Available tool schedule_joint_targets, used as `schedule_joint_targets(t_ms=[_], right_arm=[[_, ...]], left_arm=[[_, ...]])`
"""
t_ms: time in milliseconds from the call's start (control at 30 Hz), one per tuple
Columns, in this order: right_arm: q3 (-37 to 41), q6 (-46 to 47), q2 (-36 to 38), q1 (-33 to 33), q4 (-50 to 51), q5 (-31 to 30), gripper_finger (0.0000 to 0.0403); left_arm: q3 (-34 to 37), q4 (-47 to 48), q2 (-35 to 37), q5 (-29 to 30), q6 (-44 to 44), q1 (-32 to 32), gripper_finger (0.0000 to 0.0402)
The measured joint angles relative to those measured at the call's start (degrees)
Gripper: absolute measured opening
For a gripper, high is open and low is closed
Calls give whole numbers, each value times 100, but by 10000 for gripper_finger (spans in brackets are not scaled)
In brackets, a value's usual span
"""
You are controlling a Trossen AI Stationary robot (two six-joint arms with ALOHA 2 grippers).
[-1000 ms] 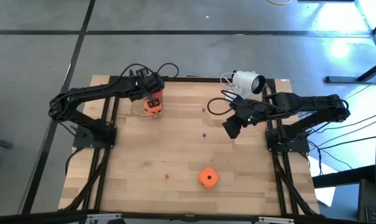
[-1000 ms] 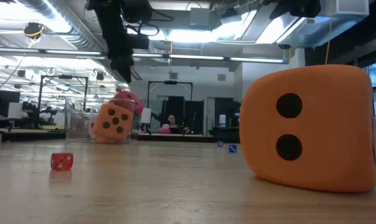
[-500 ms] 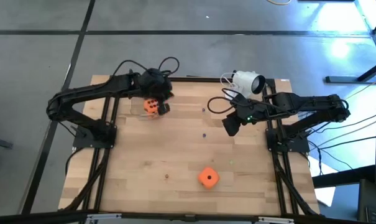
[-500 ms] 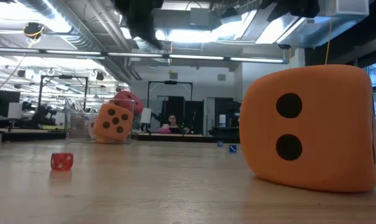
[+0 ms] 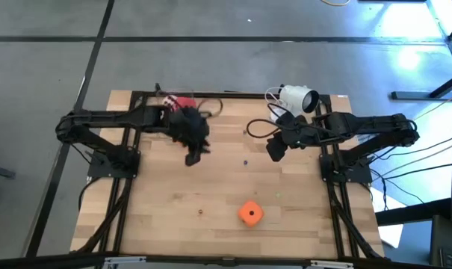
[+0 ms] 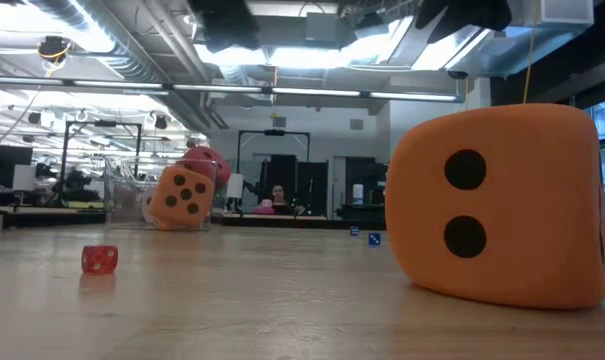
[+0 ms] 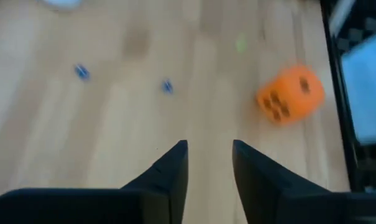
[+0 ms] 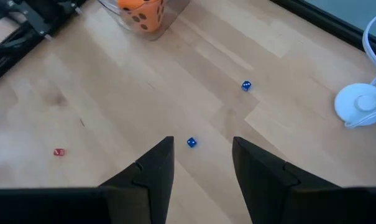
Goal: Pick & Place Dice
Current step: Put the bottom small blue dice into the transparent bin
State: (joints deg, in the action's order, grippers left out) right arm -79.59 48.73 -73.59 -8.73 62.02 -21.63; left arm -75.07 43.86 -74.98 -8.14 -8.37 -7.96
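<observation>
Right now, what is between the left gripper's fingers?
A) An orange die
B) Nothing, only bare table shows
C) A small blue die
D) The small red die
B: in the left wrist view the left gripper has a gap between its fingers with only bare table showing through, and the orange die lies apart, farther off on the wood.

Far orange die (image 8: 142, 14) in full view
</observation>
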Motion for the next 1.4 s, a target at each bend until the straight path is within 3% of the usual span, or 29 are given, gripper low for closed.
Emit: schedule_joint_targets(t_ms=[167,367,567,833,1233,1400], right_arm=[[0,-259,-450,25,10,1,164],[2,-378,-1255,246,-14,618,164],[2,-606,-1891,293,-371,1133,164],[2,-700,-2541,328,-571,1208,166],[2,-1178,-3357,333,-1044,1960,237],[2,-2424,-3444,327,-1222,1797,237]], left_arm=[[248,895,-2,236,-352,540,148],[286,2213,104,1265,-1398,1049,160],[286,2603,538,2086,-1950,1654,159],[284,2770,896,3191,-2742,2199,160],[284,3470,916,3560,-3050,2329,160],[284,3465,916,3662,-3000,2331,160]])
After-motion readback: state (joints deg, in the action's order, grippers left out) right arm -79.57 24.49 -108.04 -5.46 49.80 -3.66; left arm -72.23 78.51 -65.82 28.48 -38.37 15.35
